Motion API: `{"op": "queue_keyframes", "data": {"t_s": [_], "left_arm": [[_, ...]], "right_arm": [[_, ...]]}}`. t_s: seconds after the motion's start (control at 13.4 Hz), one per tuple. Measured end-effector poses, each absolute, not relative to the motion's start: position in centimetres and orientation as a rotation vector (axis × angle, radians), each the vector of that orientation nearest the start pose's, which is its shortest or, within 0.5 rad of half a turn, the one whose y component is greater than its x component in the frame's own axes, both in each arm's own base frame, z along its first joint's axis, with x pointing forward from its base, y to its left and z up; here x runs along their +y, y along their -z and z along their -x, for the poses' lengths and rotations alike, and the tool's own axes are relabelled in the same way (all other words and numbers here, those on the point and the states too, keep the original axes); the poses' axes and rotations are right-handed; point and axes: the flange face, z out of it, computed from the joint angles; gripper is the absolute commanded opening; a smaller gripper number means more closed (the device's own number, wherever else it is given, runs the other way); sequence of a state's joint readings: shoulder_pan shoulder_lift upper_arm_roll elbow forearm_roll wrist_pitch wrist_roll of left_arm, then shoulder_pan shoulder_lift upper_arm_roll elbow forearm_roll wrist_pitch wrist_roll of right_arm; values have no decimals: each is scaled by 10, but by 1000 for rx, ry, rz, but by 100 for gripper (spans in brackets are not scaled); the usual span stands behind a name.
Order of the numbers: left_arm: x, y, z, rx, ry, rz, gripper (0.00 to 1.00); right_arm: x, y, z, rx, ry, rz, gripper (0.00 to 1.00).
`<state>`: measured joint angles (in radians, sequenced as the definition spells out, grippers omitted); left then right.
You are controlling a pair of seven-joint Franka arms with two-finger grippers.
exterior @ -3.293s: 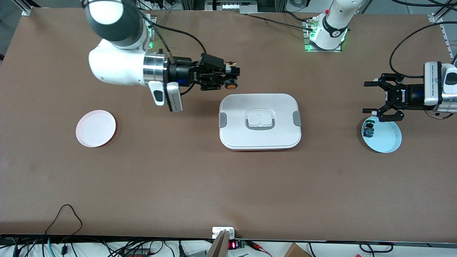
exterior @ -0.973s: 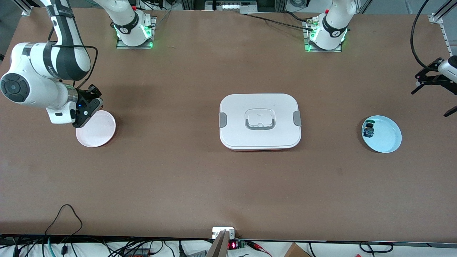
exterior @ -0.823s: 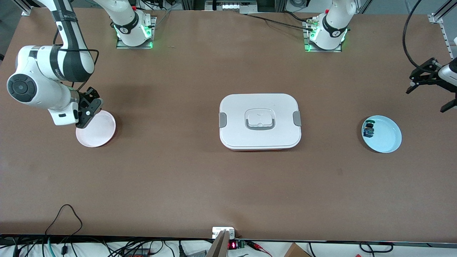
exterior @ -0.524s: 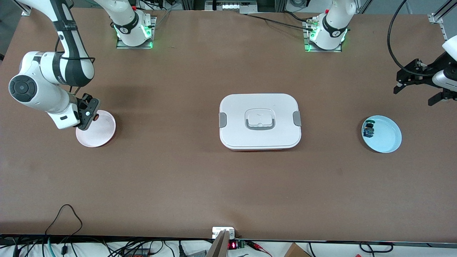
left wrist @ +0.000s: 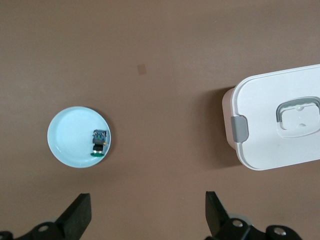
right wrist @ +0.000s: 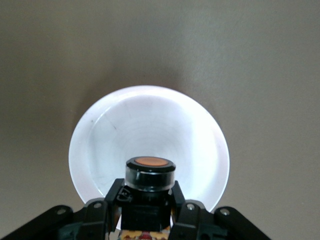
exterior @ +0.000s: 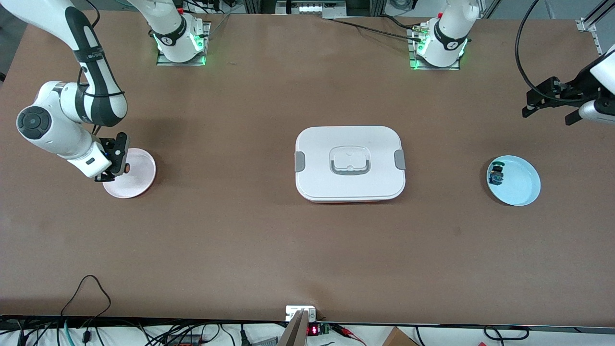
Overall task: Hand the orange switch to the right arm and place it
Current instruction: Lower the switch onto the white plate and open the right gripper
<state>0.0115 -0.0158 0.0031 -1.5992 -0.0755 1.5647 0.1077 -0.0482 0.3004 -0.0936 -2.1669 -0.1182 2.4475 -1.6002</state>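
The orange switch (exterior: 127, 168) (right wrist: 150, 171), a black stub with a round orange cap, sits between the fingers (right wrist: 113, 194) of my right gripper (exterior: 118, 163) (right wrist: 149, 194), which is shut on it. The gripper points down with the switch over the pale pink plate (exterior: 138, 177) (right wrist: 150, 122) at the right arm's end of the table. They hang above the plate's rim zone, cap facing sideways. My left gripper (exterior: 548, 111) (left wrist: 147, 210) is open and empty, up over bare table at the left arm's end.
A white lidded container (exterior: 350, 163) (left wrist: 280, 120) stands at the table's middle. A light blue plate (exterior: 521, 187) (left wrist: 70, 140) near the left arm's end holds a small green-capped switch (exterior: 496, 175) (left wrist: 99, 143). Cables run along the front edge.
My right gripper carried the orange switch from beside the container to over the pink plate and tilted downward. The left gripper swung up and away from the blue plate, still open.
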Motion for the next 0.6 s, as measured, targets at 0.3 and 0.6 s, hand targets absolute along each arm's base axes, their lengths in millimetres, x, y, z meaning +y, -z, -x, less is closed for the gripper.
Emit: {"op": "queue_keyframes", "data": {"t_s": [0.3, 0.6], "left_arm": [[0, -615, -549, 66, -41, 3217, 100], [-5, -615, -550, 79, -42, 3217, 100]], "right_arm": [[-89, -221, -546, -2228, -153, 2264, 1], [-90, -194, -541, -2222, -157, 2258, 1]]}}
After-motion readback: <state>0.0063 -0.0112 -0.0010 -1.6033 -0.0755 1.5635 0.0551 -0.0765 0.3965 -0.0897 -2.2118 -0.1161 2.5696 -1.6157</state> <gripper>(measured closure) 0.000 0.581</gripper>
